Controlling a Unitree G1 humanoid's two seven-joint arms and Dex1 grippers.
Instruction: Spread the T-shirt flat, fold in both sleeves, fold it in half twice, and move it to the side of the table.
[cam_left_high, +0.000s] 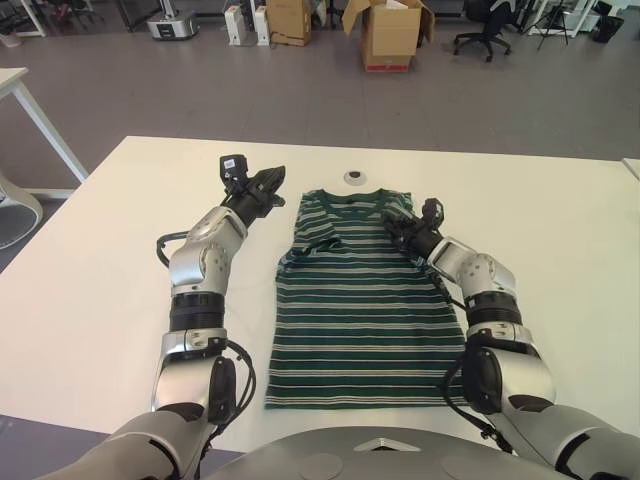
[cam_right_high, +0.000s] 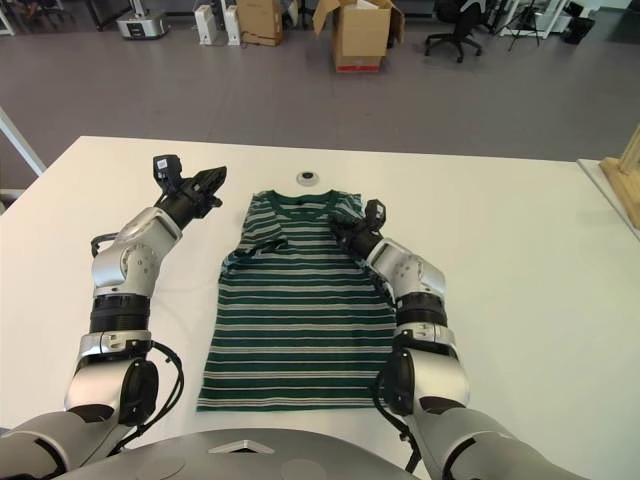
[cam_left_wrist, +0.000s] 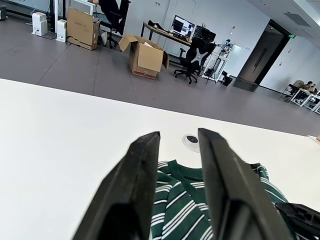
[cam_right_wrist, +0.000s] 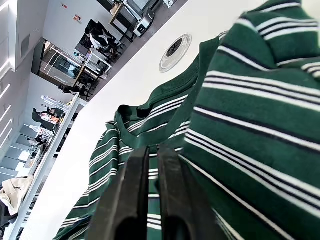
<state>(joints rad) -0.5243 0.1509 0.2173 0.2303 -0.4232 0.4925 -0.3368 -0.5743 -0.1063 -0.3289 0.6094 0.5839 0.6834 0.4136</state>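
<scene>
Closest to the head camera is the hem of the T-shirt, a dark green one with pale stripes. It lies on the white bench with the hem toward the robot and the collar away from it. Its body is mostly flat, in a tall, roughly rectangular outline. The sleeve on the robot's left is turned in over the chest, with a small rumple of cloth beside it. The sleeve on the robot's right is likewise folded inward, making a raised fold near the shoulder.

At that folded sleeve, over the T-shirt's right shoulder, sits the right pincer, its tips down at the cloth. In the right wrist view its two fingers stand almost together with only a thin slit between them. Whether any cloth is caught in that slit I cannot tell.

Off the T-shirt, just beside its left shoulder, the left pincer points toward the collar. Its fingers stand clearly apart with nothing between them. Through the gap in the left wrist view the collar and the striped shoulder show.

Just beyond the T-shirt's collar a small round grey disc is set into the bench, apart from the cloth. Well beyond the T-shirt, on the grey floor, stand an open cardboard box and a black office chair.
</scene>
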